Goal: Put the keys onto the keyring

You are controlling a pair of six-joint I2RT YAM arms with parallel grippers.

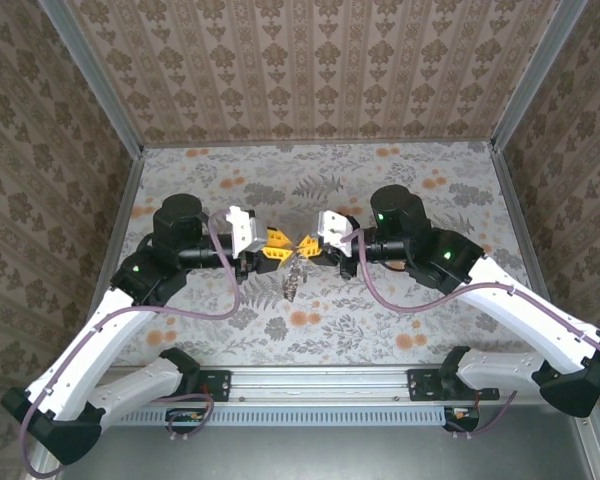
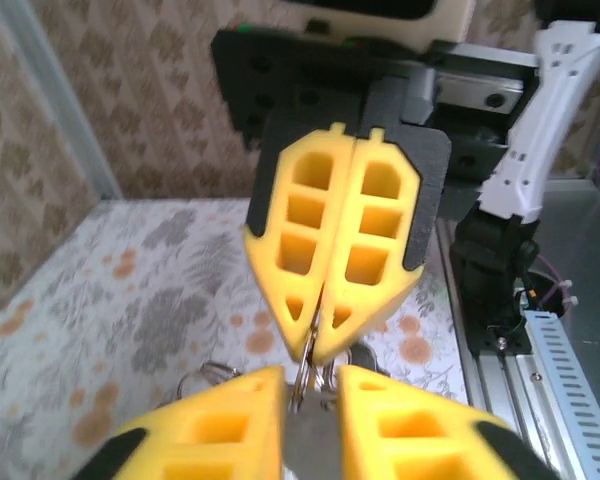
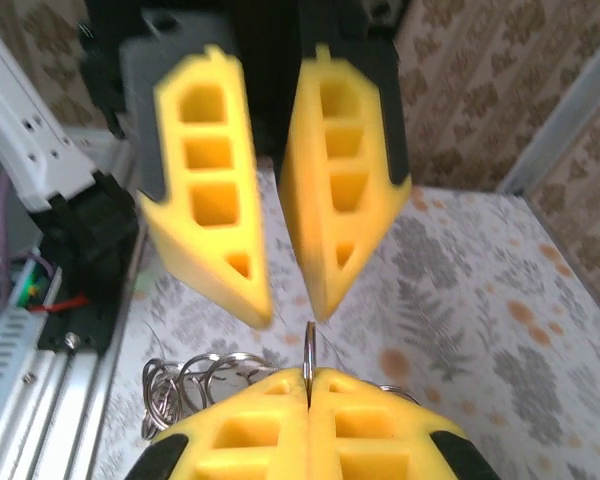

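Both grippers meet tip to tip above the middle of the table. My right gripper (image 1: 306,245) (image 3: 308,376) is shut on a thin metal ring of the keyring (image 3: 308,345), which stands edge-on out of its tips. More linked rings (image 3: 185,385) trail off to the left. My left gripper (image 1: 282,247) (image 3: 288,312) faces it with its fingers apart and a clear gap between the tips. In the left wrist view a flat grey metal piece (image 2: 315,440) lies in that gap. I cannot tell if it is one of the keys. A dark bunch (image 1: 291,283) hangs below the grippers.
The floral table top (image 1: 380,310) is walled by patterned panels on three sides. The grey rail (image 1: 320,385) carrying the arm bases runs along the near edge. Purple cables (image 1: 380,295) loop beside each arm.
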